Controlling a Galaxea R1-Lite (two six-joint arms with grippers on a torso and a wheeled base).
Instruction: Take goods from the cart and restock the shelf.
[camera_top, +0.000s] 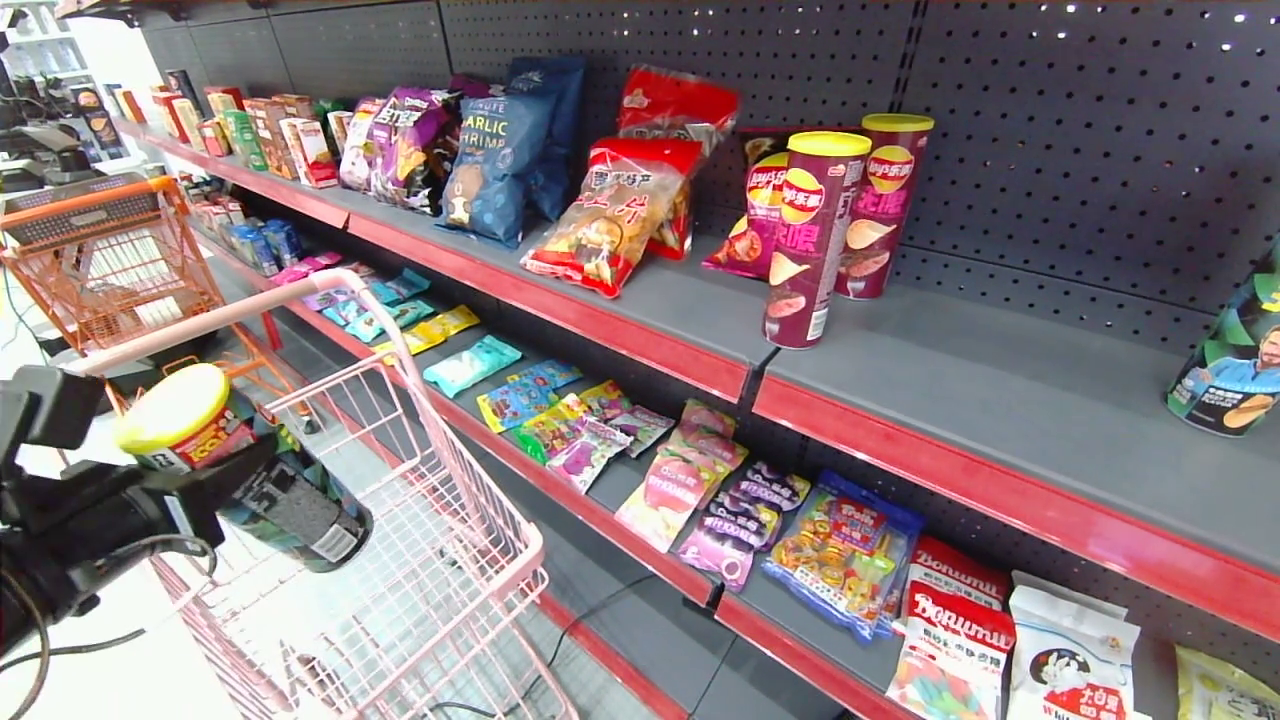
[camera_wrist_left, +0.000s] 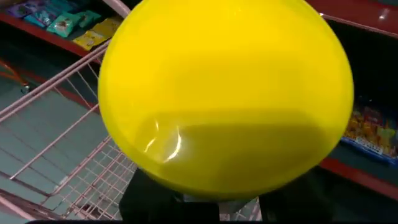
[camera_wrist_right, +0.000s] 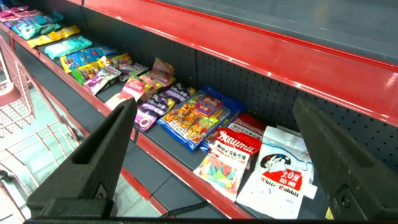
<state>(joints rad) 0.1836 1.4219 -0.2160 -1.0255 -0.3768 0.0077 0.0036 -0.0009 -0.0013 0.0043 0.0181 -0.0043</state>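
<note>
- Upper shelf (camera_top: 1000, 400): bare deck beside the standing tubes (camera_top: 815, 240); we could topple them when placing.
- Cart (camera_top: 440, 560): its rim may snag the lift.
- Chip can (camera_top: 300, 505): above the cart, held tilted in the clamped left pincer (camera_top: 235, 475); we think it may slip.
- Right pincer (camera_wrist_right: 216, 124): gaping wide, empty.

A dark grey pegboard wall (camera_top: 1050, 120) rose beyond the right gripper's (camera_wrist_right: 213, 106) jaws. Pale floor (camera_top: 120, 690) lay below and to their left. Far off on that side, an orange cart (camera_top: 110, 260) stood in bright light.
</note>
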